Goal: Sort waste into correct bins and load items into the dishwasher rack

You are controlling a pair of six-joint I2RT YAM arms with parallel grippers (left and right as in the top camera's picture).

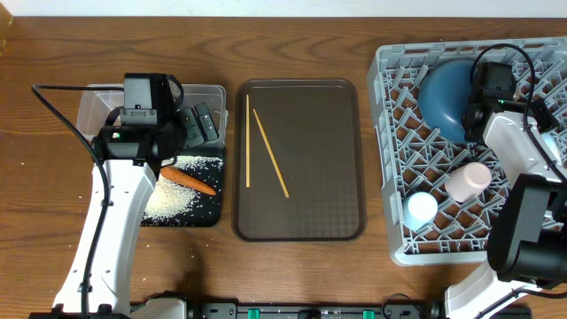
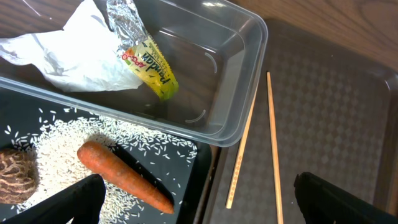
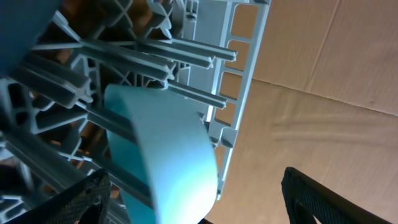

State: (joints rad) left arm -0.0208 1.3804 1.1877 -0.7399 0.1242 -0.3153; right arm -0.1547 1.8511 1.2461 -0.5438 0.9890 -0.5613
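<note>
**Left side of the frame.** The left pincer (image 2: 198,186) is open, with its fingers spread wide and nothing between them. In the overhead view it hangs over the line where the clear plastic tub (image 1: 204,90) meets the black tray (image 1: 208,213).
- The tub sits at the upper left of the bench (image 1: 53,53), with the tray directly below it in the frame.
- The tub holds the crumpled white napkin (image 2: 56,56) and the green-yellow snack wrapper (image 2: 149,65). The wrapper lies against the napkin.
- The black tray holds the loose white rice grains (image 2: 62,140) and the small orange carrot (image 2: 124,177), which lies on the rice.
- The brown lumpy food piece (image 2: 15,174) is at the tray's left edge in the wrist view.

**Centre of the frame.** The dark brown serving tray (image 1: 328,177) carries the pair of wooden chopsticks (image 1: 268,151).
- One stick runs straight along the tray's left part. The other slants toward the lower right.
- Their upper ends lie close together.

**Right side of the frame.** The grey dishwasher rack (image 1: 399,239) holds four items.
- The blue bowl (image 1: 443,93) stands tilted in the rack's upper part.
- The pale pink cup (image 1: 468,180) lies in the middle of the rack.
- The light-blue cup (image 1: 421,208) is just below and to the left of the pink cup.
- A pale bowl (image 3: 168,143) stands on edge among the pegs near the rack's outer wall.

The right pincer (image 3: 194,186) is open, with its fingers wide apart on either side of the pale bowl. It cannot be told whether a finger touches the bowl.
</note>
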